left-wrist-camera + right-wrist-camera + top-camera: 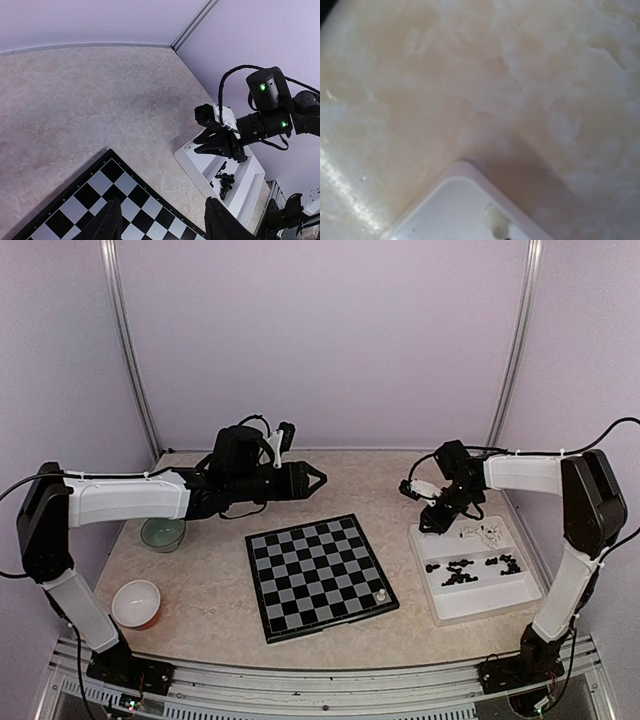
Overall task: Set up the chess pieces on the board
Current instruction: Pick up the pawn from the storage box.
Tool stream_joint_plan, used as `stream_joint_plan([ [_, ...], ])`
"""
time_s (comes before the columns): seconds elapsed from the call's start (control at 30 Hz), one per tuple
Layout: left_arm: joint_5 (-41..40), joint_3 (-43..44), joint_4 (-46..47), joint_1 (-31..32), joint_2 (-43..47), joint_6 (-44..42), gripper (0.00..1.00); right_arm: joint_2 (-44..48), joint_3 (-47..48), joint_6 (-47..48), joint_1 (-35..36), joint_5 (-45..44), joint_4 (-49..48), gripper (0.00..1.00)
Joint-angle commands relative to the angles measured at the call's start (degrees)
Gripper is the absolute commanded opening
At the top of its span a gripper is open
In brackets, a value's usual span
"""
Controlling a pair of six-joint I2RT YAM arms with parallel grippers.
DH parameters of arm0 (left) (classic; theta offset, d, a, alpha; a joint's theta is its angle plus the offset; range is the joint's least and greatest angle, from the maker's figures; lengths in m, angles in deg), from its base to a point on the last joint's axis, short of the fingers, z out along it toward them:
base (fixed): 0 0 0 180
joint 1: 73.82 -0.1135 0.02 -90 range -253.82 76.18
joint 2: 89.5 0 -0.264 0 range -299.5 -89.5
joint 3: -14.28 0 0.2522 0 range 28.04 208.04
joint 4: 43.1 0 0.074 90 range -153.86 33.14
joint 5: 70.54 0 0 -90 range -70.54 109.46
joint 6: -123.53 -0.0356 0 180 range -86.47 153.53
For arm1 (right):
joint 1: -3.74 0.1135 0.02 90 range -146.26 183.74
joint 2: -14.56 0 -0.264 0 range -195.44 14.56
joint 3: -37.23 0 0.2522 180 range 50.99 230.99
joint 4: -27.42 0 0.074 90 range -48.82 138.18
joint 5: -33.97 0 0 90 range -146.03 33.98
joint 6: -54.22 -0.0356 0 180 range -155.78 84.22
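Observation:
The black and grey board [320, 575] lies mid-table; its far corner shows in the left wrist view [125, 200]. One cream-white piece [380, 594] stands near the board's near right corner. More chess pieces lie in the white tray [452, 610]: black ones [470, 568] and cream-white ones [488, 533]. My left gripper [319, 478] hovers beyond the board's far edge, open and empty, fingers [107, 222] wide apart. My right gripper [428, 526] hangs over the tray's far left corner [187, 149]. Its fingers are out of the right wrist view, which shows one cream piece [492, 222] in that corner.
A green bowl [162, 534] and a white bowl with an orange base [136, 603] sit left of the board. The tray stands right of the board, close to the right arm's base. Walls enclose the back and sides.

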Motion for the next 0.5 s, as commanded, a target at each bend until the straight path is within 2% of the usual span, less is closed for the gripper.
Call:
stream_joint_plan([
  [0.0, 0.76, 1.12, 1.57, 0.22, -0.10, 0.19, 0.57, 0.32, -0.90, -0.21, 0.40, -1.54, 0.44, 0.22],
  [0.47, 1.07, 1.64, 1.40, 0.13, -0.87, -0.07, 0.57, -4.25, 1.09, -0.78, -0.04, -1.89, 0.11, 0.26],
])
